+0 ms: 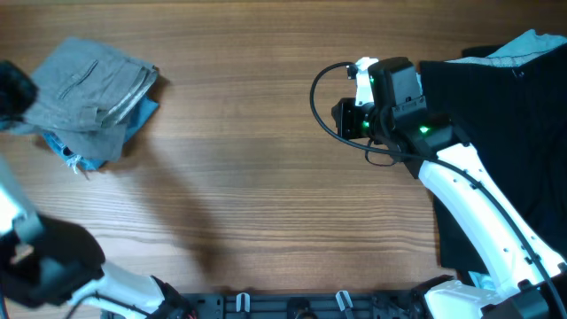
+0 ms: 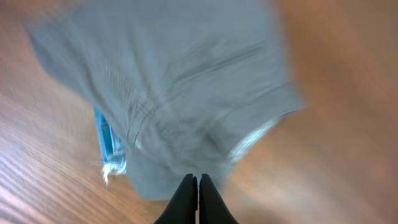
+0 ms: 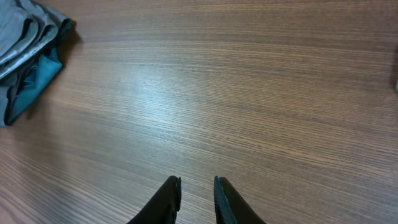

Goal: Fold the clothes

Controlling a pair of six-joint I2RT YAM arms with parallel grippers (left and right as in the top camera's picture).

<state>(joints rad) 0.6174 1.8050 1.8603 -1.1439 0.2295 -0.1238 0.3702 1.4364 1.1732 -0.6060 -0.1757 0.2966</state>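
Note:
A folded grey garment lies on a folded blue one at the table's far left. The pile also shows in the left wrist view, blurred, and at the top left of the right wrist view. My left gripper is shut and empty, hovering over the near edge of the grey garment. My right gripper is open and empty above bare wood, right of the table's middle. A black garment lies spread at the right, under the right arm.
A light blue cloth peeks out at the far right corner by the black garment. The wooden table stretches between the pile and the right arm. White brackets line the front edge.

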